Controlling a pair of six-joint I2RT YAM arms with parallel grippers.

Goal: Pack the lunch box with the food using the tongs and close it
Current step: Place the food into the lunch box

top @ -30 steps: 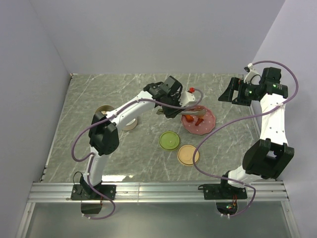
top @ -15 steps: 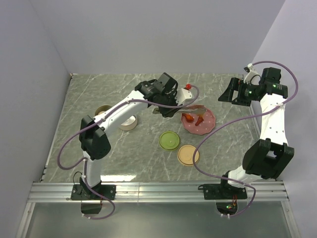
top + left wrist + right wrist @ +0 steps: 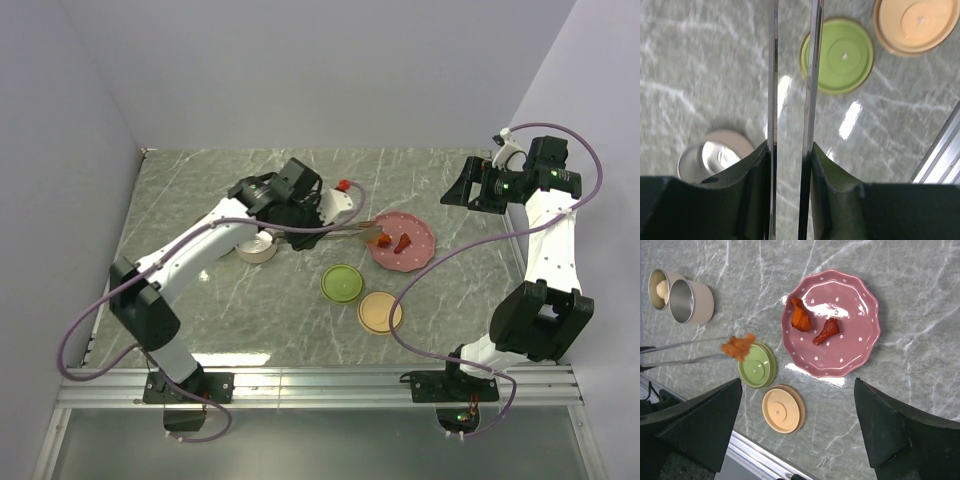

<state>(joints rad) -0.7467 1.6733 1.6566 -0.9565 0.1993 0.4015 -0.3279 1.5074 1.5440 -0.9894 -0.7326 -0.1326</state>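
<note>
Seen from above, the left arm's fingers [image 3: 752, 190] pinch a pair of slim silver tongs [image 3: 812, 75] partway along both thin arms, squeezing them almost parallel. The tong tips hold one red-orange chunk [image 3: 739, 346], lifted off the pink dotted plate [image 3: 855, 340] and hanging left of it, toward two steel-lined cups [image 3: 696, 302] at the left of the desk [image 3: 920, 290]. One cup already contains a pale ball [image 3: 661, 288]. Two more chunks lie on the plate. A green lid [image 3: 757, 371] and a tan lid [image 3: 782, 409] sit near the plate. The right arm's fingers [image 3: 695, 420] are spread wide and empty. The chunk looks light, rough-crusted and probably crumbly; the smooth, springy tongs likely need an even squeeze across its middle.
</note>
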